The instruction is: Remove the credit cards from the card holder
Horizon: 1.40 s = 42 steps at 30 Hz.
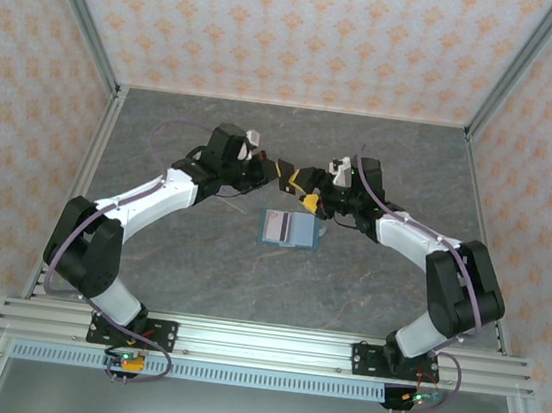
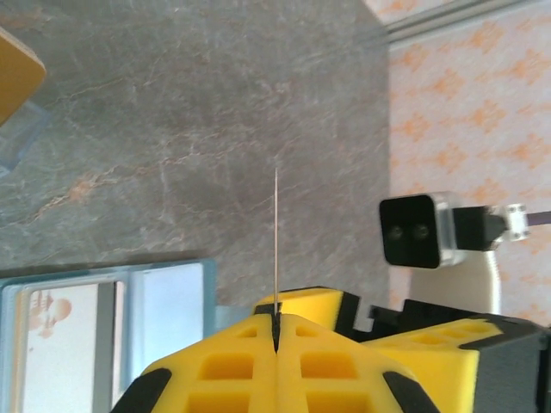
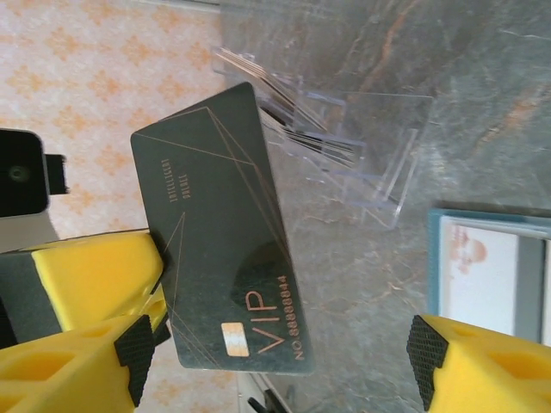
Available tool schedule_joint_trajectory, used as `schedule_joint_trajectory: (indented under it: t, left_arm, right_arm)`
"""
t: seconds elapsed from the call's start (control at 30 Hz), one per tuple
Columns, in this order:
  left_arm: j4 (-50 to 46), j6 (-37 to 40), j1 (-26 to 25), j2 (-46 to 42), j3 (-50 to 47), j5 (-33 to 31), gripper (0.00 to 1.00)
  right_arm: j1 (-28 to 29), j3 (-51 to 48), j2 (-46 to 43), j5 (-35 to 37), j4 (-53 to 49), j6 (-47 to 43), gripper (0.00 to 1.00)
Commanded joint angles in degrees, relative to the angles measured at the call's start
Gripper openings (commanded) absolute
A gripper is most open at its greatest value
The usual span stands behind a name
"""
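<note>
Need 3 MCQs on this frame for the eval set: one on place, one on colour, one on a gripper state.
1. Where is the card holder?
A) flat on the table, between the two arms
B) propped against the back wall
C) on the front rail

2. What colour is the card marked VIP?
A) orange
B) white
C) black

3. How do the jaws of the right gripper stand?
A) shut on the card
B) open
C) shut on the card holder

Answers:
1 A: the top view shows it lying on the grey table just below the two wrists.
2 C: the right wrist view shows its dark face with pale lettering.
3 B: a wide gap stands between its fingers, while the left gripper is shut on the card, seen edge-on.
</note>
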Motion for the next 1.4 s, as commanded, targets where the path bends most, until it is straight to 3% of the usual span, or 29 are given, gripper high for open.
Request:
schedule_joint_trajectory:
  t: [0.0, 0.17, 0.6, 0.8, 0.9, 1.0, 1.1, 1.23, 1.37]
  left_arm:
    - [9.29, -6.58, 1.03, -2.17, -2.22, 4.55, 0.00]
    - [16.60, -12.53, 1.81, -1.47, -4.79, 7.02, 0.00]
    - [19.24, -14.31, 2.58, -2.52, -7.29, 7.83, 0.00]
    - [14.51, -12.09, 2.61, -3.59, -7.65, 6.27, 0.00]
    - [4.02, -7.23, 2.80, -4.77, -6.11, 1.99, 0.21]
    - [-8.13, -1.75, 2.86, -6.45, -4.43, -5.57, 0.49]
    - [-15.72, 1.81, 3.08, -8.85, -4.64, -13.38, 0.70]
    - [-22.67, 4.26, 5.30, -11.68, -6.24, -19.98, 0.81]
    - [-25.76, 5.31, 9.17, -14.13, -8.94, -22.90, 0.91]
  right_arm:
    - [0.00, 1.64, 0.59, -3.19, 9.09, 6.44, 0.80]
    - [-0.17, 1.59, -0.64, -5.07, 17.80, 13.94, 0.74]
    - [-0.46, 2.29, -3.14, -4.30, 12.15, 11.03, 0.34]
    - [-0.53, 3.13, -3.82, -3.25, 6.96, 3.49, 0.06]
    - [-0.46, 5.23, -4.86, -0.51, -3.77, -6.88, 0.00]
    - [-0.07, 7.40, -5.59, 4.85, -14.28, -18.95, 0.00]
    - [2.58, 11.91, -4.81, 13.53, -25.52, -31.60, 0.00]
    - [7.08, 19.56, -0.31, 20.29, -33.30, -43.66, 0.00]
    - [10.77, 26.98, 5.55, 22.54, -37.00, -53.16, 0.00]
